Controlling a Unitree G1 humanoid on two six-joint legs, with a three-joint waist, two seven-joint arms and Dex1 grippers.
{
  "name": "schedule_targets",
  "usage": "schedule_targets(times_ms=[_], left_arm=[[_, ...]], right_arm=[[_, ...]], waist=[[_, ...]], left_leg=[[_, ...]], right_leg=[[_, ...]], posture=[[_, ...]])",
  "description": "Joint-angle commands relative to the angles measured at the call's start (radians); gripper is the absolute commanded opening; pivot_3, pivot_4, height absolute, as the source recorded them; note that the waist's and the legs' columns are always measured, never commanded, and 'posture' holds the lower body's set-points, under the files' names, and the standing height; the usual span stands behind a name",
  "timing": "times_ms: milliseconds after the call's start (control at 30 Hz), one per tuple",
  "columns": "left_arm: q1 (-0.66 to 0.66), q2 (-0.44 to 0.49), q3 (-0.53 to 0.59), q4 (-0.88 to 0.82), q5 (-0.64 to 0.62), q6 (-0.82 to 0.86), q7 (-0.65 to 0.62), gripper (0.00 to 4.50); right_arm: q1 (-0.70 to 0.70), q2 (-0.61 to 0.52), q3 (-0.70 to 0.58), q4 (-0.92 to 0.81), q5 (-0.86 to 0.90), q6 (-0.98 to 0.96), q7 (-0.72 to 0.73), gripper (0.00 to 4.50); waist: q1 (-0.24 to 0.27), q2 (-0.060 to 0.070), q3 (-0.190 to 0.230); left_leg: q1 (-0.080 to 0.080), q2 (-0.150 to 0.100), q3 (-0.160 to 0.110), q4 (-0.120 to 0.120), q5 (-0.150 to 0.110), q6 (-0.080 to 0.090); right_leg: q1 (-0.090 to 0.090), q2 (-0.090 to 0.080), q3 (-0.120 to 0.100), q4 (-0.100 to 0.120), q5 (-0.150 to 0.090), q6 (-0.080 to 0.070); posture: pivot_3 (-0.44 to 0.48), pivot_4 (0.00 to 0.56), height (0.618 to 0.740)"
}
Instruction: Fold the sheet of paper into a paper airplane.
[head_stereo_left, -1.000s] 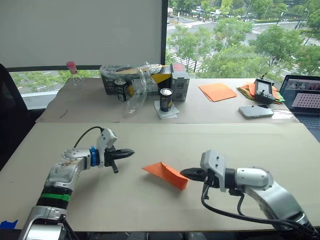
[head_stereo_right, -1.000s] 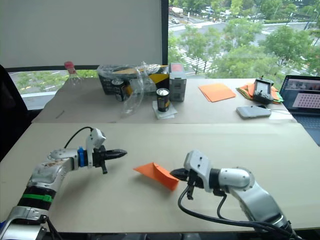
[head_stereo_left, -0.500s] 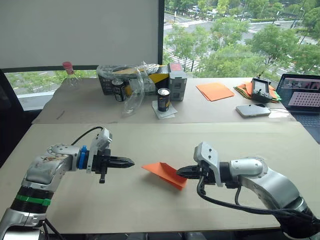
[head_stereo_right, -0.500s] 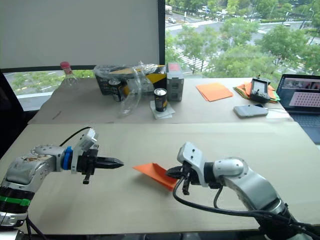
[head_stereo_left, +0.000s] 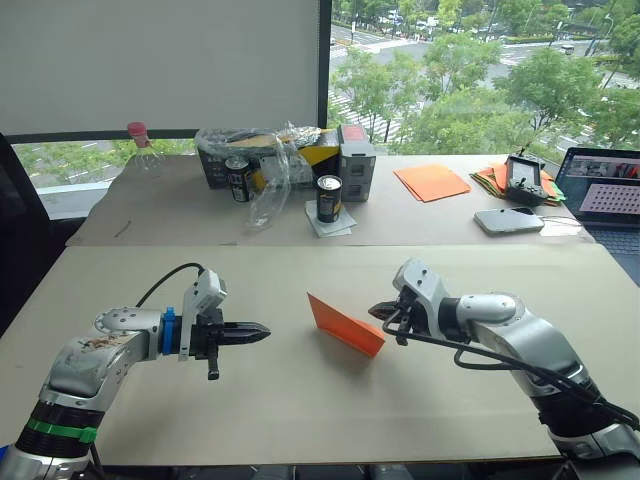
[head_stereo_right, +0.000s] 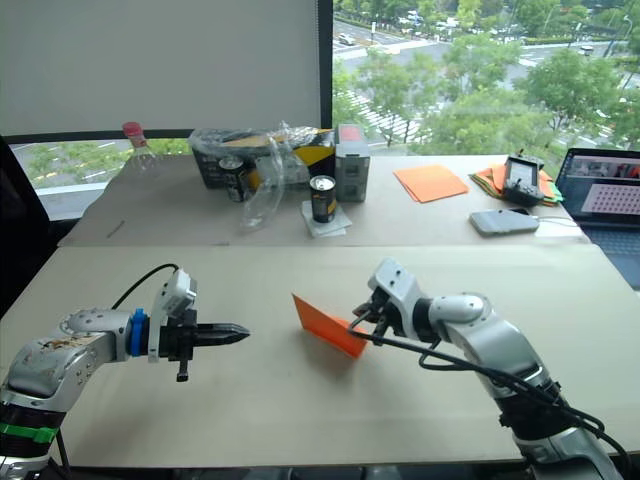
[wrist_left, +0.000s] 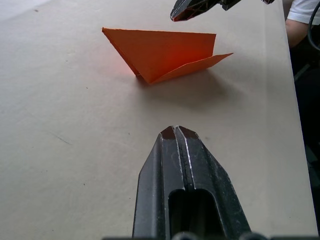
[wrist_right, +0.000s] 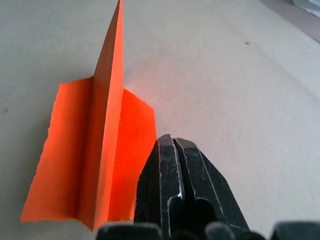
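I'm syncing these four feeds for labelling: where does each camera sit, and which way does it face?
Left and right eye views: on the head, looking forward and down at the table, both arms in frame.
Left wrist view: along the left gripper, jaws shut, toward the paper airplane.
Right wrist view: along the right gripper, jaws shut, beside the airplane.
Shared: all four show the airplane; the left wrist view catches the right gripper.
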Motion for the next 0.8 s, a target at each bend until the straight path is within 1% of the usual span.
schedule_targets(times_ms=[33, 200, 300, 333, 367, 400, 467, 633, 800], left_arm=[[-0.004, -0.002, 0.009, -0.012, 0.001, -0.025, 0.007, 0.0], [-0.02, -0.004, -0.001, 0.01, 0.007, -0.036, 0.005, 0.0], [-0.039, -0.008, -0.022, 0.03, 0.023, -0.05, -0.001, 0.0], [-0.044, -0.008, -0.029, 0.037, 0.03, -0.055, -0.004, 0.0], [-0.049, -0.008, -0.035, 0.042, 0.034, -0.058, -0.006, 0.0], [-0.053, -0.008, -0.046, 0.057, 0.058, -0.075, 0.001, 0.0], [-0.059, -0.007, -0.064, 0.08, 0.095, -0.104, 0.009, 0.0], [-0.067, -0.007, -0.079, 0.099, 0.113, -0.124, -0.003, 0.0], [-0.071, -0.006, -0.094, 0.123, 0.143, -0.135, -0.002, 0.0]], right_arm=[[-0.042, -0.02, -0.077, -0.098, 0.071, 0.06, 0.03, 0.02], [-0.058, -0.011, -0.042, -0.2, 0.077, 0.144, -0.008, 0.02], [-0.08, 0.021, 0.022, -0.257, 0.103, 0.237, -0.023, 0.91], [-0.089, 0.032, 0.048, -0.262, 0.095, 0.253, -0.034, 1.28], [-0.097, 0.039, 0.064, -0.262, 0.088, 0.263, -0.041, 1.53], [-0.105, 0.041, 0.1, -0.255, 0.042, 0.239, -0.065, 1.94], [-0.117, 0.041, 0.149, -0.242, -0.014, 0.198, -0.083, 1.94], [-0.139, 0.079, 0.156, -0.213, 0.025, 0.303, -0.085, 1.94], [-0.113, 0.092, 0.177, -0.19, 0.021, 0.345, -0.096, 1.94]], waist=[[0.0, 0.0, 0.0], [-0.001, 0.0, 0.0], [-0.001, 0.0, 0.0], [-0.002, 0.0, 0.0], [-0.002, 0.0, 0.0], [-0.001, 0.0, 0.0], [-0.001, 0.0, 0.0], [-0.001, 0.0, 0.0], [-0.001, 0.0, 0.0]], left_leg=[[0.0, 0.0, 0.0, 0.0, 0.0, 0.0], [0.0, 0.0, 0.0, 0.0, 0.0, 0.0], [0.0, 0.0, 0.0, 0.0, 0.0, 0.0], [0.0, 0.0, 0.0, 0.0, 0.0, 0.0], [0.0, 0.0, 0.0, 0.0, 0.0, 0.0], [0.0, 0.0, 0.0, 0.0, 0.0, 0.0], [0.001, 0.0, 0.0, 0.0, 0.0, 0.0], [0.0, 0.0, 0.0, 0.0, 0.0, 0.0], [0.0, 0.0, 0.0, 0.0, 0.0, 0.0]], right_leg=[[0.0, 0.0, 0.0, 0.0, 0.0, 0.0], [0.0, 0.0, 0.0, 0.0, 0.0, 0.0], [0.0, 0.0, 0.0, 0.0, 0.0, 0.0], [0.0, 0.0, 0.0, 0.001, 0.0, 0.0], [0.0, 0.0, 0.0, 0.001, 0.0, 0.0], [0.0, 0.0, 0.0, 0.001, 0.0, 0.0], [0.0, 0.0, 0.0, 0.001, 0.0, 0.0], [0.0, 0.0, 0.0, 0.001, 0.0, 0.0], [-0.001, 0.0, 0.0, 0.002, 0.0, 0.0]], posture=[[0.0, 0.15, 0.67], [0.0, 0.15, 0.67], [0.0, 0.15, 0.67], [0.0, 0.15, 0.67], [0.0, 0.15, 0.67], [0.0, 0.15, 0.67], [0.0, 0.15, 0.67], [0.0, 0.15, 0.67], [0.0, 0.15, 0.67]])
